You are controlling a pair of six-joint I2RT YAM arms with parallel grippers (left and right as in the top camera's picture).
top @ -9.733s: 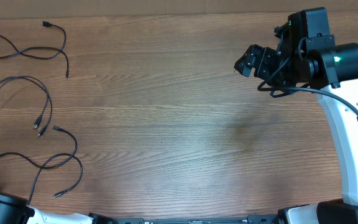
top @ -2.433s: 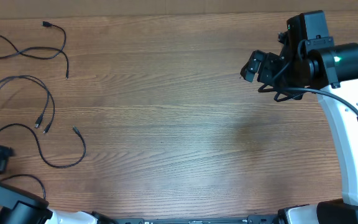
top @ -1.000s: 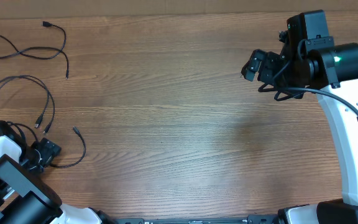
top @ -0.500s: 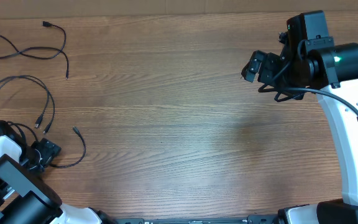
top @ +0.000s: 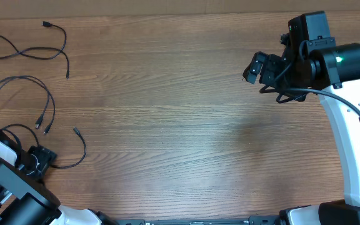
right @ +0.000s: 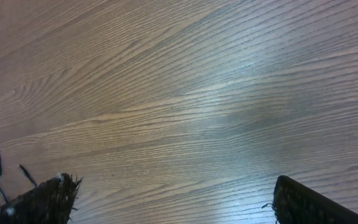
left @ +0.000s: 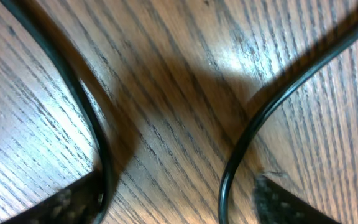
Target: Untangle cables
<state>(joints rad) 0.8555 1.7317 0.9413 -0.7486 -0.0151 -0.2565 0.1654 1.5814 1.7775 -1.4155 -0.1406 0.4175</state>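
The left gripper [top: 42,157] is hovering low over the table [top: 180,137]. Its 2 fingers are standing released and apart, clamping nothing. In the left wrist view the left finger [left: 67,202] and the right finger [left: 288,202] are showing at the bottom corners, and 2 strands of thin black cable are crossing the wood in the gap between them. The left strand [left: 95,134] is curving down along the inner edge of the left finger; whether it is touching the pad, I cannot tell. The right strand [left: 229,165] is sweeping in from beyond the right finger and passing just inside its tip, slightly apart from it.

Overhead, 2 of the 3 cables are lying near this gripper. The looped cable [top: 75,130] is curling out from between the fingers to a free plug just beyond the fingertips, and the 2 others are lying farther beyond them.

The right gripper [top: 253,65] is hanging well apart from every cable, its fingers [right: 48,199] spread wide and released over bare wood.
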